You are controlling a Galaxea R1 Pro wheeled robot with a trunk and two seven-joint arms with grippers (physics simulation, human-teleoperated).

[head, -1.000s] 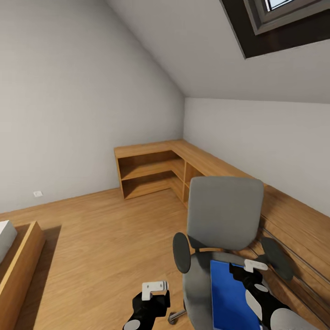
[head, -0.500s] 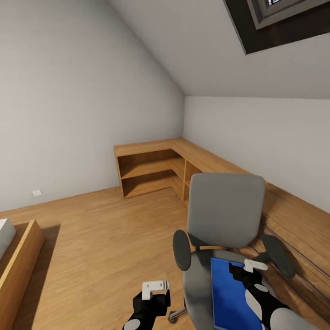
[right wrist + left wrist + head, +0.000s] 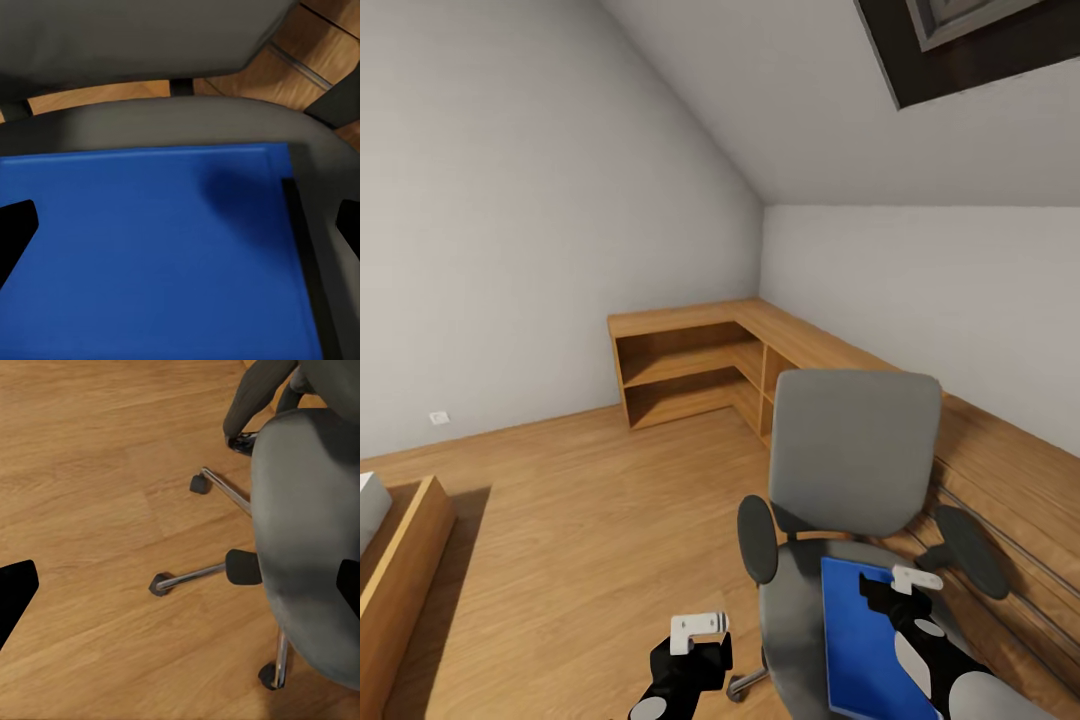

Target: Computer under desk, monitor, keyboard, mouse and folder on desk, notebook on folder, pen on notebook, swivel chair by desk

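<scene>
The grey swivel chair (image 3: 852, 462) stands right in front of me, its back towards the wooden wall units. The bright-blue folder (image 3: 863, 640) lies flat on its seat, a black strip (image 3: 300, 247) along one long edge. My right gripper (image 3: 901, 598) hovers just above the folder (image 3: 150, 255), open, with one dark finger (image 3: 15, 229) at each side and nothing between them. My left gripper (image 3: 695, 648) hangs open over the floor beside the seat (image 3: 315, 525), above the silver star base (image 3: 196, 576).
A low wooden corner shelf unit (image 3: 690, 362) stands against the far wall. Wooden drawer cabinets (image 3: 1005, 490) run along the right wall behind the chair. A wooden bed frame (image 3: 400, 560) sits at the left. Plank floor (image 3: 570, 510) lies between them.
The whole view has shifted a little, with the skylight sliding up partly out of frame and the chair looming slightly larger. Both grippers keep their pose.
</scene>
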